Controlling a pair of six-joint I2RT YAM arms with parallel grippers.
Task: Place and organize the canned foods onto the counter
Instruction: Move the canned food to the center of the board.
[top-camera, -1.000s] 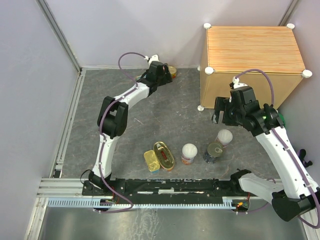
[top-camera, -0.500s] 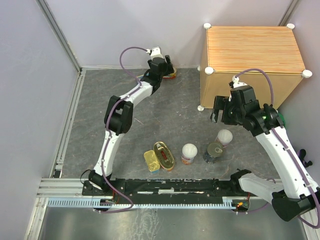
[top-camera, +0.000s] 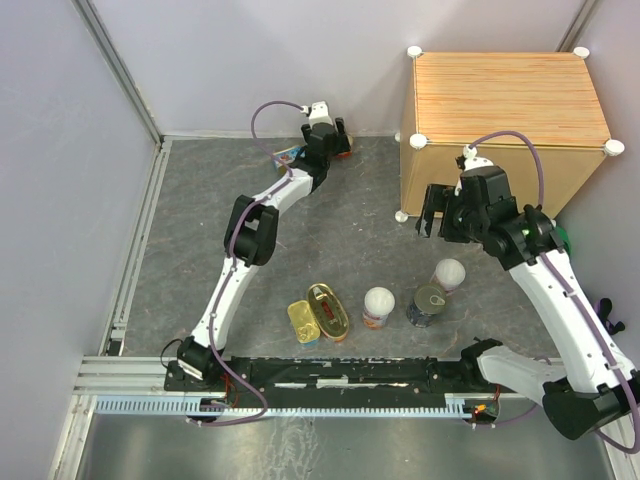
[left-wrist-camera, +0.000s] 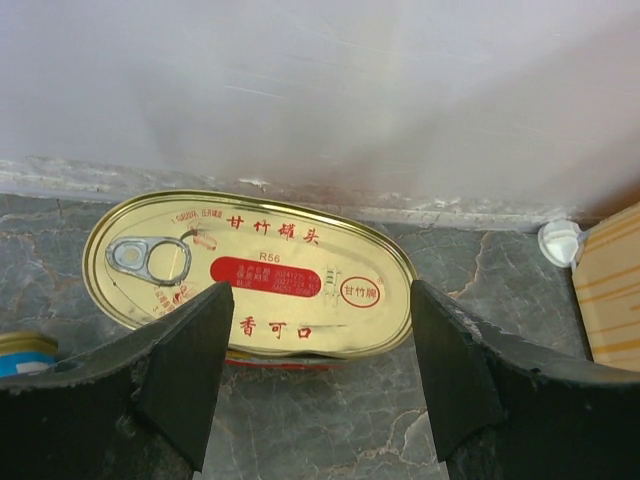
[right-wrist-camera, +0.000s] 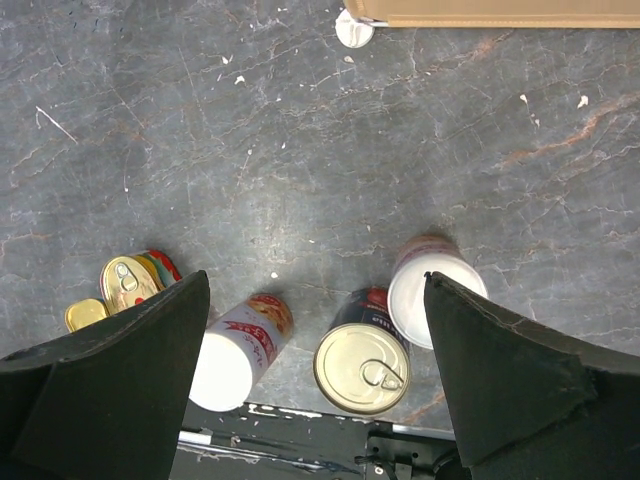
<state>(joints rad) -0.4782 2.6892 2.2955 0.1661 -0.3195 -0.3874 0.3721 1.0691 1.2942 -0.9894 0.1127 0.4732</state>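
Note:
My left gripper (top-camera: 332, 137) is open at the far wall, low over the floor. In the left wrist view its jaws (left-wrist-camera: 320, 395) stand apart just short of an oval gold tin with a red label (left-wrist-camera: 250, 275), not touching it; the tin also shows in the top view (top-camera: 345, 148). My right gripper (top-camera: 438, 214) is open and empty, held above the floor in front of the counter (top-camera: 505, 105). Below it stand a dark blue can (right-wrist-camera: 360, 365) and two white-lidded cans (right-wrist-camera: 235, 355) (right-wrist-camera: 435, 290). An oval tin (top-camera: 328, 310) and a rectangular gold tin (top-camera: 302, 322) lie by the near edge.
A small tin with a blue label (top-camera: 288, 155) lies left of my left gripper, by the far wall. The counter's white knob (left-wrist-camera: 560, 242) and tan side are to the right of the oval tin. A metal rail (top-camera: 340, 375) runs along the near edge.
My left arm has stretched farther toward the far wall and right, uncovering the blue-labelled tin. My right gripper has risen slightly toward the counter.

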